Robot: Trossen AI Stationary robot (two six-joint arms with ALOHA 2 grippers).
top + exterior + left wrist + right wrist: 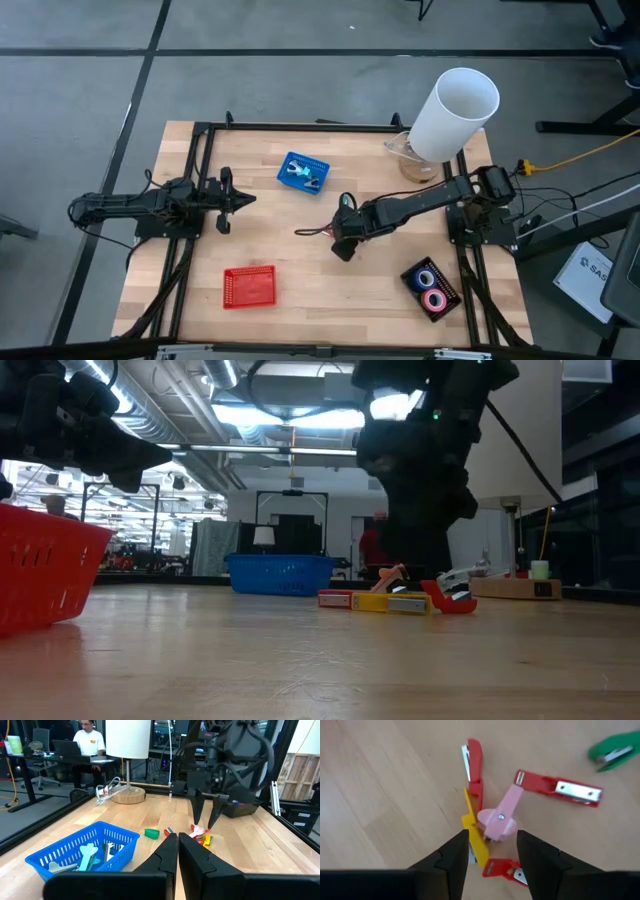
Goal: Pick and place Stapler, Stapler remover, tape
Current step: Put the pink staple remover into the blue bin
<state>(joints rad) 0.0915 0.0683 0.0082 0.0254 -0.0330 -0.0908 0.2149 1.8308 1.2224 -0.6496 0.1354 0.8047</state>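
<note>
Nearest the front edge of the pale wooden table (300, 320) sit an empty red mesh basket (249, 287) and, towards the right corner, a black tray holding blue and pink tape rolls (432, 287).

Further in, at mid-table, the right gripper (489, 851) hangs point-down over a heap of small plastic staplers and removers. Its two dark fingers (451, 854) stand partly apart with nothing between them, straddling a pink stapler remover (499, 819) that lies across a yellow piece (474, 836), with red ones (559, 786) fanned around it and a green one (614, 751) off to the side.

To take the pink piece cleanly, the gripper should probably drop straight down, centred on the rounded hinge end, and close only once the tips are below its edges, so the yellow piece underneath is not pinched along with it.

The left gripper (177, 851) waits over the table's left side, its fingers pressed together and empty.

Beyond lies a blue mesh basket (303, 172) already holding pale items, then a white-shaded lamp (450, 115) at the far right.
</note>
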